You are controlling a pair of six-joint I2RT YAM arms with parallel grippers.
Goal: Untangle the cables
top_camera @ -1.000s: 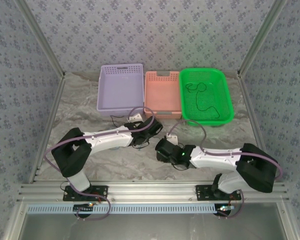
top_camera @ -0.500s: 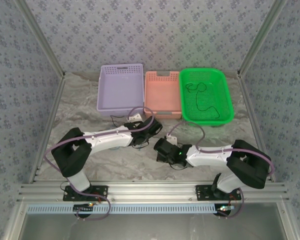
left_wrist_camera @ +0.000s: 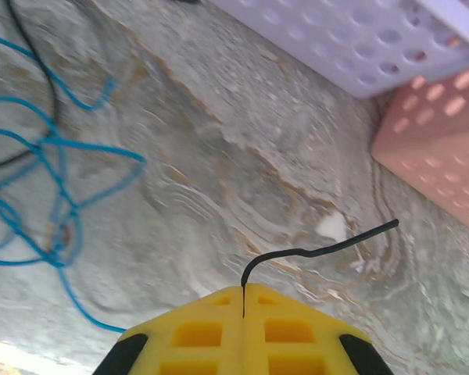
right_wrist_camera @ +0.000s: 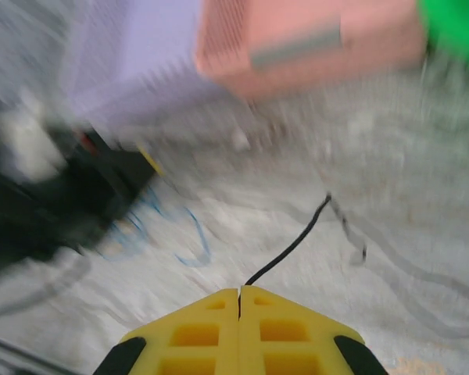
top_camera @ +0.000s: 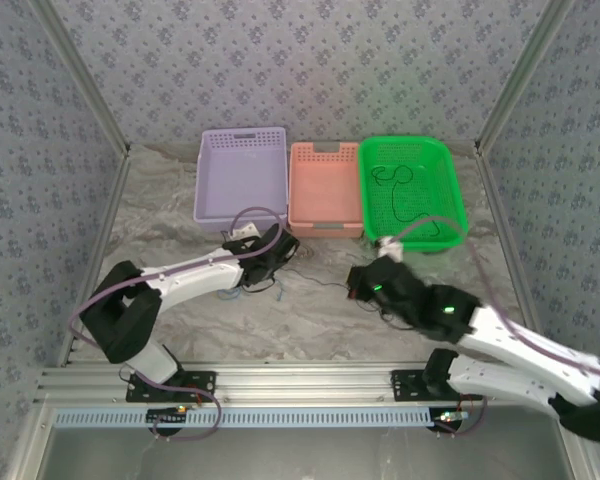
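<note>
On the worktop (top_camera: 180, 215), left end effector (left_wrist_camera: 243, 292) and right end effector (right_wrist_camera: 240, 292) each pinch black cable (left_wrist_camera: 328, 248) shut; blue cables (left_wrist_camera: 53, 142) lie near the left one.

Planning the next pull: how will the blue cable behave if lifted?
Probably floppy: the blue cable lies in loose, irregular loops on the table. Likely very light, being so thin. Its strands cross one another, so lifting one loop may drag or tighten the rest.
</note>
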